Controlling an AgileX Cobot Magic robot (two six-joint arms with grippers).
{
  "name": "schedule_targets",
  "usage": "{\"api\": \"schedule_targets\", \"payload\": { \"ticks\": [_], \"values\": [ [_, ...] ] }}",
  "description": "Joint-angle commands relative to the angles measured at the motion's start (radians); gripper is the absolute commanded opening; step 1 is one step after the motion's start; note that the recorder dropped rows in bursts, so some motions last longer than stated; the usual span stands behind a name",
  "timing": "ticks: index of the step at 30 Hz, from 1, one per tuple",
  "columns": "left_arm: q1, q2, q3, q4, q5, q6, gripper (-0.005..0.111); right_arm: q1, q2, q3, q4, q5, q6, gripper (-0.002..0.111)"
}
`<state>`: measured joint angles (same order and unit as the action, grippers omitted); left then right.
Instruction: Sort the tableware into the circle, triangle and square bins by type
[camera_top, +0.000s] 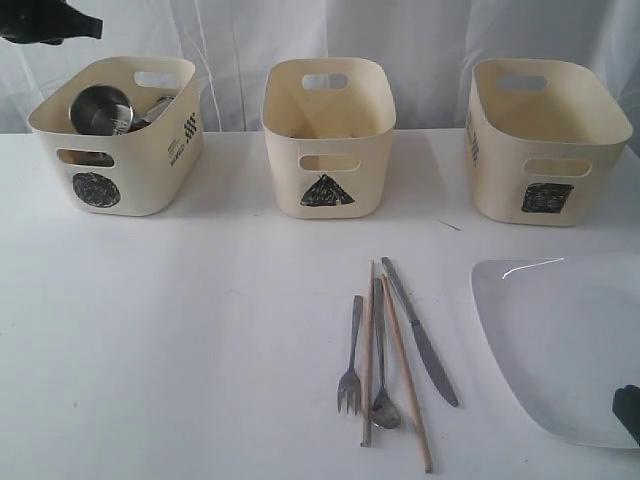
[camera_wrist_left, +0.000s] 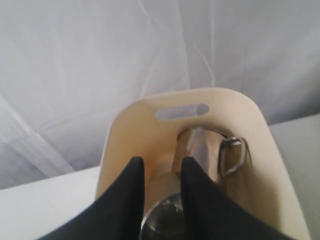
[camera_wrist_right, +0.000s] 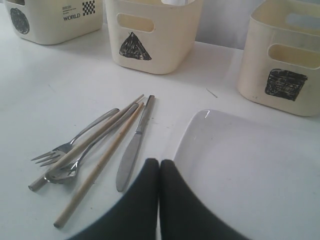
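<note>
The circle bin (camera_top: 115, 135) holds a round steel cup (camera_top: 100, 108) and a steel handled mug (camera_wrist_left: 232, 155). My left gripper (camera_wrist_left: 162, 165) hovers open above that bin (camera_wrist_left: 125, 130), holding nothing, at the exterior view's top left (camera_top: 60, 25). No white bowl shows. On the table lie the fork (camera_top: 352, 360), spoon (camera_top: 381, 375), knife (camera_top: 420, 335) and two wooden chopsticks (camera_top: 367, 350), close together. The large white plate (camera_top: 565, 340) rests at the right. My right gripper (camera_wrist_right: 159, 162) is shut and empty, well above the table at the exterior view's right edge.
The triangle bin (camera_top: 328, 135) stands in the middle and the square bin (camera_top: 545, 140) at the right, along the table's back; nothing shows inside either. A white curtain hangs behind them.
</note>
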<state>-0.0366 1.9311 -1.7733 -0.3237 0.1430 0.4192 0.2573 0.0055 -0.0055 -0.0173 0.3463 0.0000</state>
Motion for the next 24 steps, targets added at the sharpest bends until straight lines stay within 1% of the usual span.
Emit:
{"api": "schedule_targets", "payload": {
  "ticks": [1,3,7,8,11,14,17,19,24],
  "values": [
    [0.001,-0.105,0.080,-0.019,0.132,0.002,0.032,0.002,-0.005,0.005,0.000,-0.002,0.000,0.000],
    [0.001,-0.185,0.190,-0.019,0.091,0.004,0.032,0.002,-0.005,0.005,0.000,-0.002,0.000,0.000],
    [0.001,-0.423,0.536,-0.036,-0.129,-0.002,0.032,0.002,-0.005,0.005,0.000,-0.002,0.000,0.000],
    [0.001,-0.492,0.605,-0.042,-0.161,-0.006,0.032,0.002,-0.005,0.005,0.000,-0.002,0.000,0.000],
    [-0.001,-0.697,0.830,-0.046,-0.225,-0.035,0.032,0.002,-0.005,0.005,0.000,-0.002,0.000,0.000],
    [-0.008,-0.887,0.997,-0.046,-0.264,-0.085,0.032,0.002,-0.005,0.005,0.000,-0.002,0.000,0.000],
    [-0.012,-1.068,1.128,-0.046,-0.255,-0.127,0.032,0.002,-0.005,0.005,0.000,-0.002,0.000,0.000],
    [-0.012,-1.184,1.195,-0.046,-0.221,-0.161,0.032,0.002,-0.005,0.005,0.000,-0.002,0.000,0.000],
    [-0.012,-1.464,1.328,-0.053,-0.085,-0.162,0.032,0.002,-0.005,0.005,0.000,-0.002,0.000,0.000]
  ]
}}
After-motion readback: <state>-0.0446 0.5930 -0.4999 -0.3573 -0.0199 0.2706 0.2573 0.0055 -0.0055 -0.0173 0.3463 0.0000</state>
